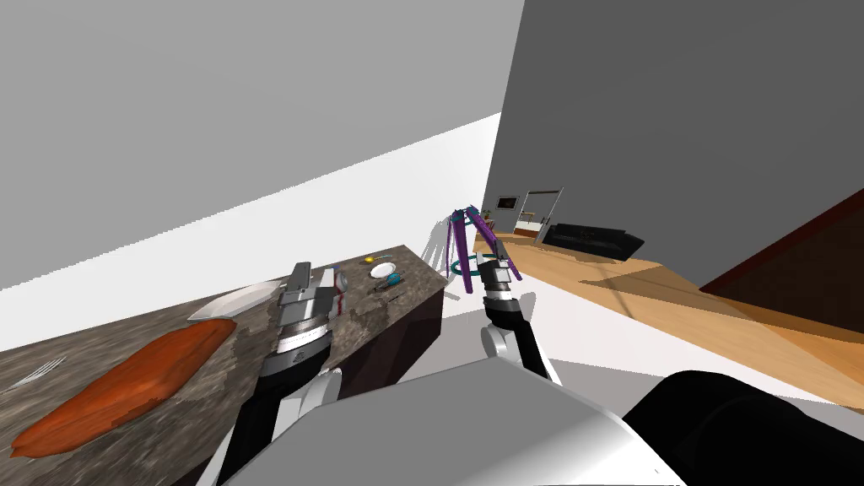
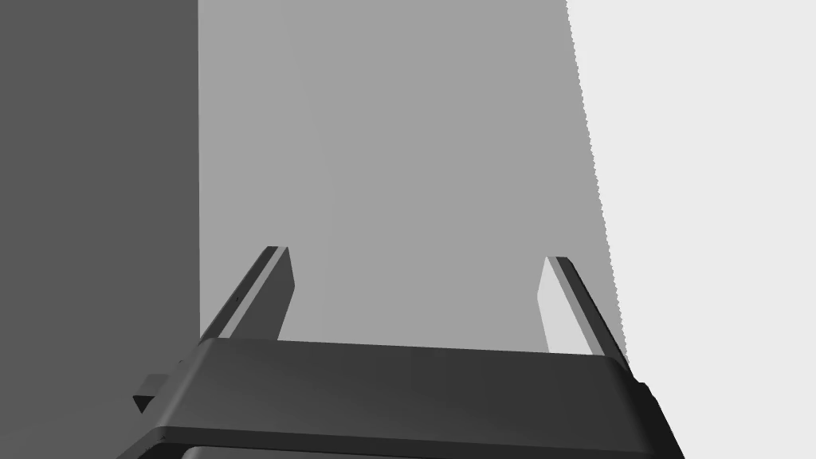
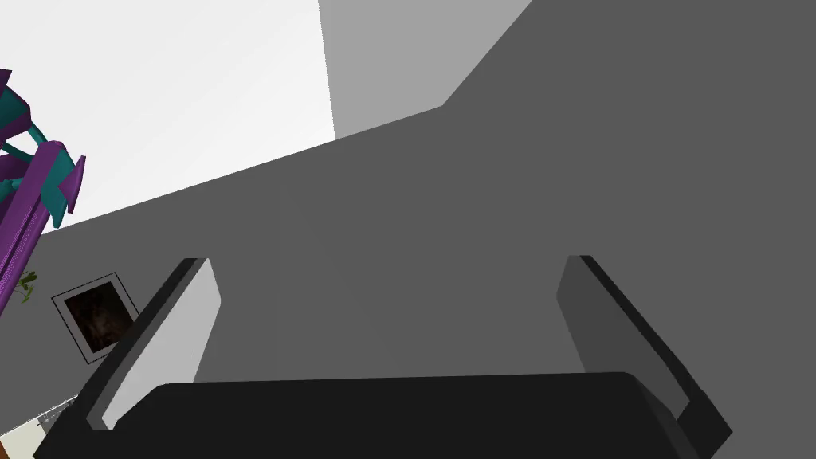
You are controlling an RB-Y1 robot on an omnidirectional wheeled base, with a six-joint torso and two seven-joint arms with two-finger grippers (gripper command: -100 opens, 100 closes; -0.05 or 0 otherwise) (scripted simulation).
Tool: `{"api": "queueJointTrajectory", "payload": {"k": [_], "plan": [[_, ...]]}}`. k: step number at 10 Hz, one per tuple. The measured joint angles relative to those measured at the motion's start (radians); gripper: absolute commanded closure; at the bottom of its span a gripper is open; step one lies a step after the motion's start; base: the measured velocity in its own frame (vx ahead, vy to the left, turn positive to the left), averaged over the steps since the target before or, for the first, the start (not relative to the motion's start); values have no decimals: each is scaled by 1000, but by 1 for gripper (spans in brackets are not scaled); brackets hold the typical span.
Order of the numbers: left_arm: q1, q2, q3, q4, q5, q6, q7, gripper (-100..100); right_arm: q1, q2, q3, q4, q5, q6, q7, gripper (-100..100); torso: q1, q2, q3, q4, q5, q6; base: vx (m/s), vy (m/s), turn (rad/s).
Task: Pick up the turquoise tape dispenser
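Note:
The turquoise tape dispenser (image 1: 391, 283) is a small object near the far end of the mottled stone counter (image 1: 396, 312), beside a small white plate (image 1: 383, 270). My left gripper (image 1: 301, 272) hovers over the counter's middle, short of the dispenser and apart from it. In the left wrist view that gripper (image 2: 416, 255) is open with nothing between its fingers. My right gripper (image 1: 499, 250) is raised past the counter's far end, off to its right. It is also open and empty in the right wrist view (image 3: 386, 261).
A long orange-red slab (image 1: 135, 380), a white dish (image 1: 240, 299) and a fork (image 1: 34, 371) lie on the near counter. A purple and teal frame (image 1: 464, 245) stands beyond the counter's end. A black sofa (image 1: 591, 240) sits across the wooden floor (image 1: 675, 295).

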Motion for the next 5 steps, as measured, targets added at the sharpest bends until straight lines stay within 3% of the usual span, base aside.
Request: {"api": "queueJointTrajectory", "payload": {"k": [2, 5], "plan": [[-16, 44, -9, 10, -1, 12, 2, -100, 0, 0, 0, 0, 0, 0, 0, 0, 0, 3, 1, 1, 0, 0, -61, -7, 19], [-79, 124, -16, 48, 4, 57, 18, -100, 0, 0, 0, 0, 0, 0, 0, 0, 0, 6, 3, 1, 0, 0, -101, -15, 36]]}}
